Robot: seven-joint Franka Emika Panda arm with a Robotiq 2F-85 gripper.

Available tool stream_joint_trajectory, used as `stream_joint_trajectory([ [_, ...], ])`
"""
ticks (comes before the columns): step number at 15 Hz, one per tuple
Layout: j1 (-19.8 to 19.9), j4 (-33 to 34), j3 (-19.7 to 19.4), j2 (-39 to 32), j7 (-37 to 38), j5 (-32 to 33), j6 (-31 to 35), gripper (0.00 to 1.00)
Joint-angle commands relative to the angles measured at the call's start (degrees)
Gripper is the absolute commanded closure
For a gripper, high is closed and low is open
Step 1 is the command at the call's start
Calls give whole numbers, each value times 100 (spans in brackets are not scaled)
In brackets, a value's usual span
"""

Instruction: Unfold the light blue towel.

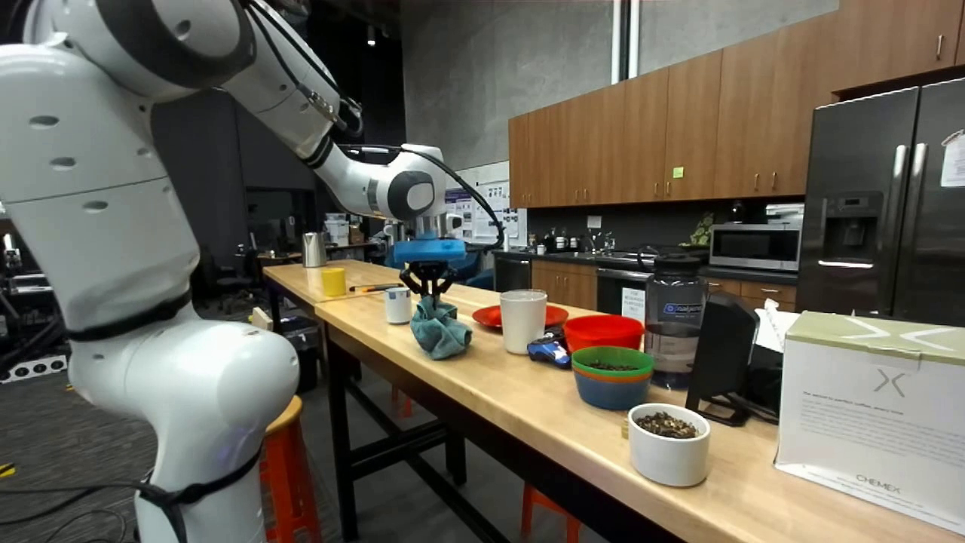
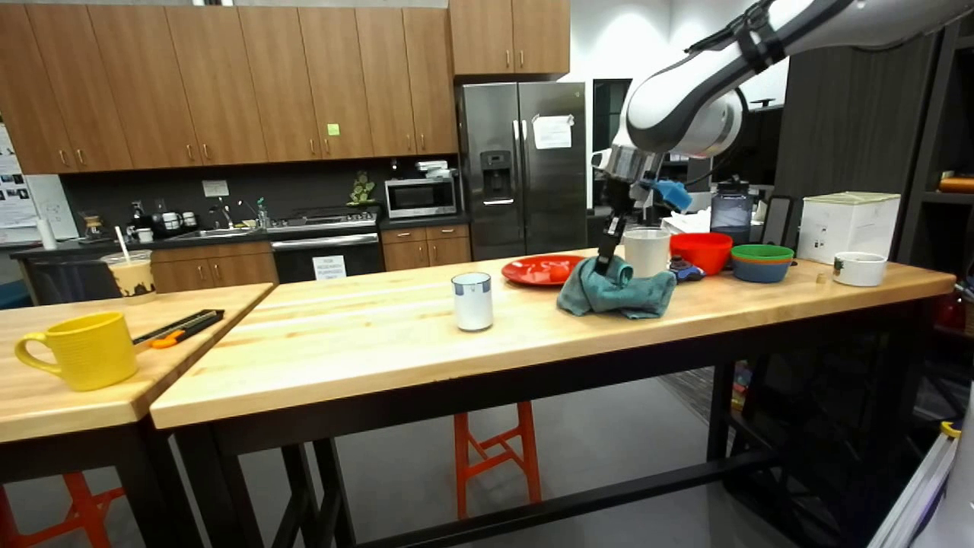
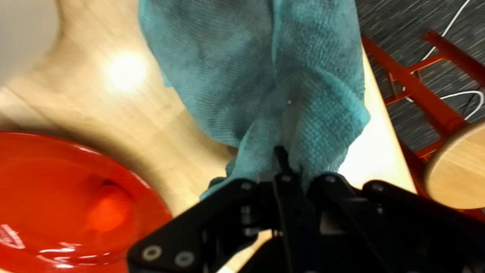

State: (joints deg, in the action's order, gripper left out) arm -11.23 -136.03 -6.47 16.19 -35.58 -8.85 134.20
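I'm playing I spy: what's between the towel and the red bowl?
A tall white cup and a blue thing are between the towel and red bowl, in both exterior views.

1. Table (image 2: 358, 323): bare wood both sides of white cup (image 2: 472, 306); open gap, cup to towel (image 2: 620, 295).
2. Wrist view: bare strip, red plate (image 3: 49, 201) to towel.
3. Obstructing: white container (image 2: 648, 253) close by towel, red bowl (image 2: 700, 251) and stacked bowls (image 2: 761, 264) beyond.
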Motion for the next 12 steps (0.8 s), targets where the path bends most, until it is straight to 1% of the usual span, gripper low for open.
stream_joint_trajectory([
  [1, -186, 438, 256, -701, -493, -493, -13, 98],
  [7, -144, 1141, 936, -1608, -929, -946, -80, 98],
  [12, -27, 1642, 1368, -2233, -1051, -950, -126, 98],
])
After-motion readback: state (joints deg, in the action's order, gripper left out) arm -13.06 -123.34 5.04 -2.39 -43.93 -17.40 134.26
